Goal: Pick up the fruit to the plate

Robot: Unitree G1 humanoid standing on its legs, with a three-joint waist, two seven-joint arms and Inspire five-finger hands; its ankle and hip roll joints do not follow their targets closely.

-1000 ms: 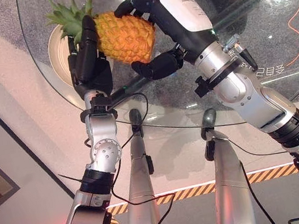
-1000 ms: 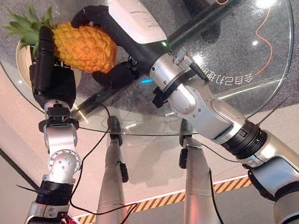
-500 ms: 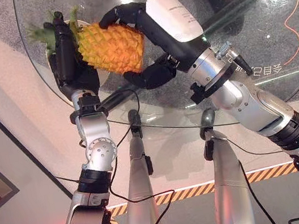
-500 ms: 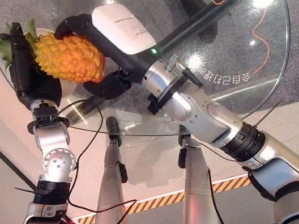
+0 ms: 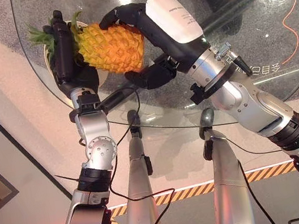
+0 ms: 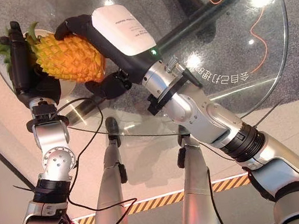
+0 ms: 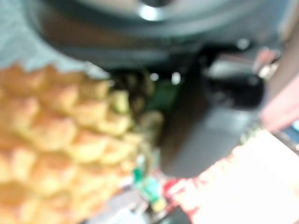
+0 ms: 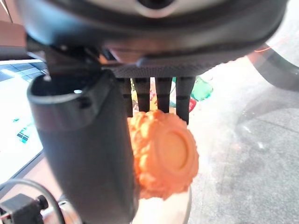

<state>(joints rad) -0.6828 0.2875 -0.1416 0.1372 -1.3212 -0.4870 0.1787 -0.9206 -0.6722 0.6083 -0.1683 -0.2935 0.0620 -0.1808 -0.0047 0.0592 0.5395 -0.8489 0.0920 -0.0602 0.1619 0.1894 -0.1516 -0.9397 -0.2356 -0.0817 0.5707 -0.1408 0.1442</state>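
Note:
An orange pineapple (image 5: 110,49) with a green crown (image 5: 39,34) is held between both hands above the far left part of the round glass table (image 5: 253,43). My right hand (image 5: 171,19) is shut on its body, fingers (image 8: 159,91) curled over the top and the thumb (image 8: 88,154) beneath. My left hand (image 5: 65,51) is closed around the crown end. A pale plate (image 8: 159,212) lies under the fruit, mostly hidden behind the left hand.
Through the glass show the table's dark base (image 5: 235,5) and an orange cable (image 5: 288,14) on the grey floor. The table's rim curves close by the left hand. A black-and-yellow striped line (image 5: 263,174) marks the floor near me.
Both hands have lifted the pineapple a little and shifted it slightly to the left. The left hand now covers most of the plate.

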